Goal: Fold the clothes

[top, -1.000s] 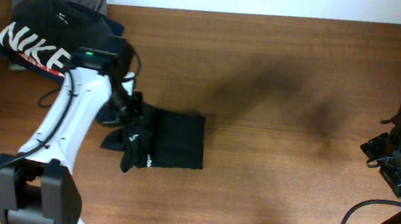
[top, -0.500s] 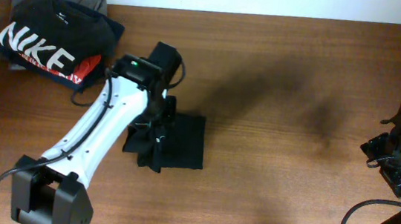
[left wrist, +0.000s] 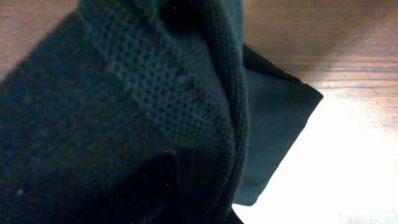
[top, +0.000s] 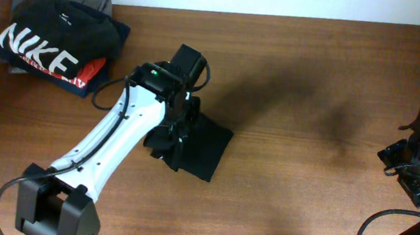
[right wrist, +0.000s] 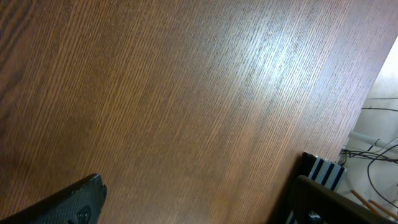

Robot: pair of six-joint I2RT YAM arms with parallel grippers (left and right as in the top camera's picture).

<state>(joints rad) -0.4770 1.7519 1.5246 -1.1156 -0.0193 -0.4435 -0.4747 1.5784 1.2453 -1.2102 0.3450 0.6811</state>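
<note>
Jaws of the left gripper (top: 170, 138) are clenched on a bunched edge of the plain black soft fabric top (top: 205, 150), which lies folded and skewed left of centre on the brown wooden desk (top: 303, 198). Jaws of the right gripper (right wrist: 193, 202) gape wide over bare wood, well apart.

Plain black for the clothes (top: 206, 150), fine mesh knit up close. Reddish-brown wood grain across the bench (top: 313, 105). Black T-shirt (top: 64, 18), white NIKE lettering, red strip (top: 95, 67) beneath.
</note>
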